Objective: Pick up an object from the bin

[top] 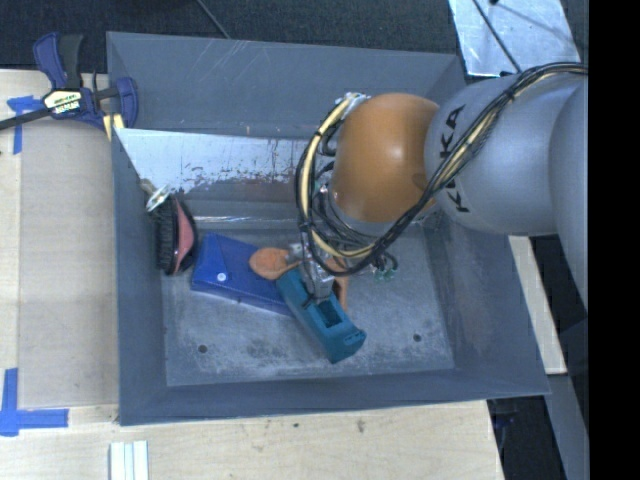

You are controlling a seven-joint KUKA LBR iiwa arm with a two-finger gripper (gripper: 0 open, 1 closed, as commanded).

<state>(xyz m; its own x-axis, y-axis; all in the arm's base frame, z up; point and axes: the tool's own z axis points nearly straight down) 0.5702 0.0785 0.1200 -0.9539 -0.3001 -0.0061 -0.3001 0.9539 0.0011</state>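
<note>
Teal-blue plastic block (335, 333): elongated, with a recess in its top face, lying slantwise on the floor of the grey metal bin (140, 368), a little right of centre towards the near wall. Its upper-left end sits directly under the jaws.

Brush (172, 236): black bristles, pink-red back, standing on edge against the left wall of the bin floor, well apart from the block.

Flat blue rectangular piece (228, 273): just right of the brush, lying flat and slightly tilted; its lower right corner meets the upper-left end of the teal-blue block.

Orange-brown oval piece (267, 261): above the flat blue piece's upper right edge; kind uncertain.

Jaws: low in the bin, at the teal-blue block's upper-left end, largely hidden beneath the wrist; whether they are spread or pressed together cannot be told.

Orange cover (385, 158): domed, on the wrist above the jaws, ringed by black and yellow cables (318, 173).

Grey arm (510, 158): enters from the right, over the bin's right wall.
</note>
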